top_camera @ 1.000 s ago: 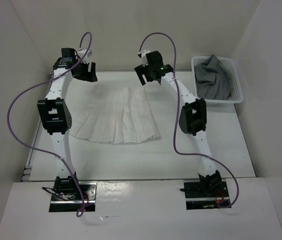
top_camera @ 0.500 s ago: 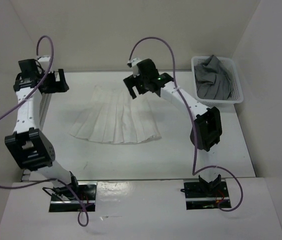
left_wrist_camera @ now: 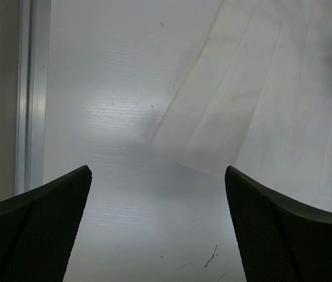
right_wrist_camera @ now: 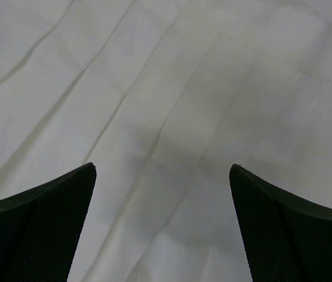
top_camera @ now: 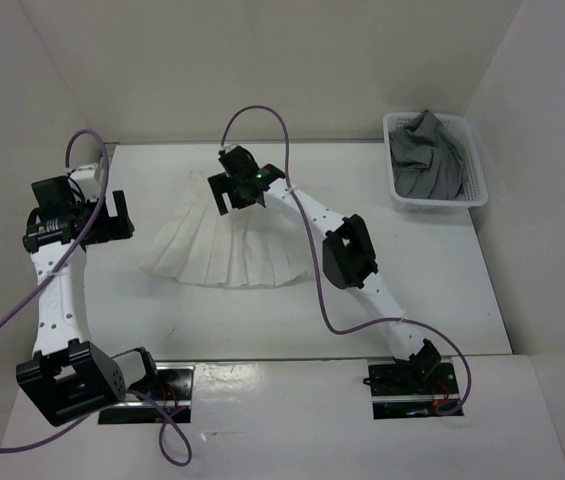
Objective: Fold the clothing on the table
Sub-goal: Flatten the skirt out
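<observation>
While both arms are poised for the first fold, I'd settle the grasp points before lowering anything. From the top camera, the clothing (top_camera: 227, 245) lies fanned flat on the table (top_camera: 412, 290), with its narrow waistband at the far end and its wide hem toward the bases. The right gripper (top_camera: 224, 192) hangs over the waistband end with its fingers spread. The left gripper (top_camera: 120, 217) is also spread wide, and it sits over bare tabletop, off the skirt's side edge and clear of the cloth.

In the left wrist view, both fingers frame plain table. A corner of the hem lies just ahead of the fingertips, and the rest of the fabric runs off past the right finger. The metal rail (left_wrist_camera: 33, 88) is out beyond the left finger. I would shift toward the right-finger side until that edge sits squarely between the tips, then come down so one finger can slide under the cloth.

In the right wrist view, pleats fill everything ahead of and between the open fingers (I cannot tell whether the tips touch the cloth). Closing here would bunch several pleats, I judge. It is better to move to the edge, matching the left hand's height along the skirt. That way the thin fabric should lift evenly and the pleats should keep their lines.
</observation>
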Tool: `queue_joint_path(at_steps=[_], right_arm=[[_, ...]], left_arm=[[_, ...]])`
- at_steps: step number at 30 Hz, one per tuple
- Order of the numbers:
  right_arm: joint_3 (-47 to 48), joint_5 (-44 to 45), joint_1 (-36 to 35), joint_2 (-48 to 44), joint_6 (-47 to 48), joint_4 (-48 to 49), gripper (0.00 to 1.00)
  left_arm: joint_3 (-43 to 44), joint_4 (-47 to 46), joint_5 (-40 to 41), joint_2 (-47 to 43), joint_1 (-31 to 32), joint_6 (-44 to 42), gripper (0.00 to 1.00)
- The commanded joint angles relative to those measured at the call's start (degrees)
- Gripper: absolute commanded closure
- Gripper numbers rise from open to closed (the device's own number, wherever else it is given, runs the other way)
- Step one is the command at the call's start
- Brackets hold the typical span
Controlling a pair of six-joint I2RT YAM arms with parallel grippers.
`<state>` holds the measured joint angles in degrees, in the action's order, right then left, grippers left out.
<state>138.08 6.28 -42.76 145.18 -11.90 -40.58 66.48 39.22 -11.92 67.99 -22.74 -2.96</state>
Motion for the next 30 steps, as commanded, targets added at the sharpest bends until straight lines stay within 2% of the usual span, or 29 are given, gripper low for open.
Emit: queue_joint_path(at_steps=[1, 7, 13, 24, 29, 30], right_arm=[[9.21, 8.21, 0.22, 2.63, -5.14, -2.14, 0.02], [16.43, 12.61, 0.22, 8.09, -5.76, -2.14, 0.02], [19.59, 11.48, 0.22, 13.36, -5.76, -2.66, 0.02], [19.59, 9.8, 0.22, 15.66, -3.57, -5.12, 0.02], [14.42, 8.05, 0.22, 12.85, -2.95, -7.59, 0.02], [9.97, 6.82, 0.83, 11.71, -2.95, -7.59, 0.02]], left_arm=[[-3.1, -0.29, 2.34, -2.68, -0.29, -0.03, 0.0], [-5.57, -0.29, 3.57, -5.67, -0.81, -0.55, 0.0], [-5.57, 0.24, 4.1, -4.62, -0.81, -0.55, 0.0], [-6.09, -0.37, 5.24, -4.0, -0.81, -0.55, 0.0], [-6.1, -0.37, 5.24, -4.0, -0.81, -0.55, 0.0], [-6.1, -0.37, 5.77, -4.0, -0.81, -0.55, 0.0]])
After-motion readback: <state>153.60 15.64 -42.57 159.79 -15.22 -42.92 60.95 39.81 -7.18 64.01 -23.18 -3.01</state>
